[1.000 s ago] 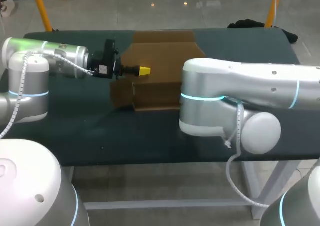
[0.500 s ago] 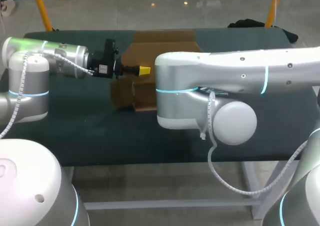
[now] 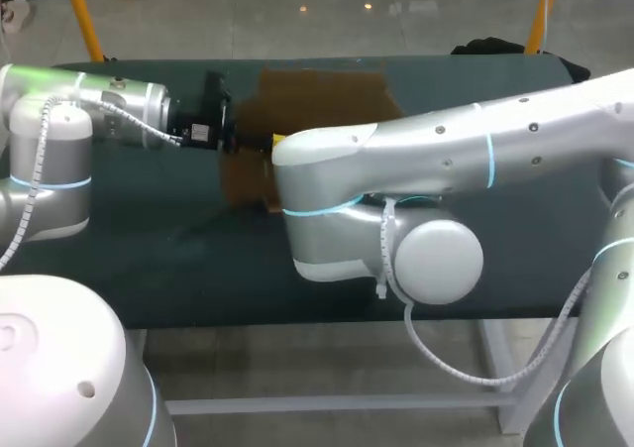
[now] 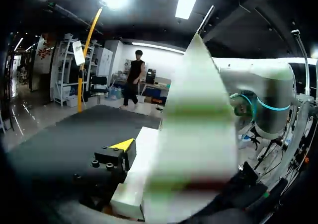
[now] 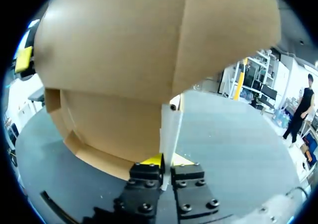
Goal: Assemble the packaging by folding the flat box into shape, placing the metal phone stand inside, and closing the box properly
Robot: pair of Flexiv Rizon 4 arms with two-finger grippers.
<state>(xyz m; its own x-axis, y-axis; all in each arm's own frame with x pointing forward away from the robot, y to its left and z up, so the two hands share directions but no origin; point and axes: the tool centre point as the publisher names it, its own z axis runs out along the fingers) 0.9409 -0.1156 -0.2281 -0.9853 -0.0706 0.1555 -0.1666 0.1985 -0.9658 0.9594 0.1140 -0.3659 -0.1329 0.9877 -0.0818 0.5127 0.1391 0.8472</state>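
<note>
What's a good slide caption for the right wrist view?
The right gripper pinches an upright flap edge of the brown cardboard box above the dark table.

One box (image 3: pixel 327 95) — one table (image 3: pixel 149 249) — two arms (image 3: pixel 99 105) (image 3: pixel 466 150)

We see a table (image 3: pixel 149 259) with a dark green top. A brown cardboard box (image 3: pixel 327 95) rests on it, near the middle and toward the far side. Some of its flaps lie flat on the top and other parts stand up.
</note>
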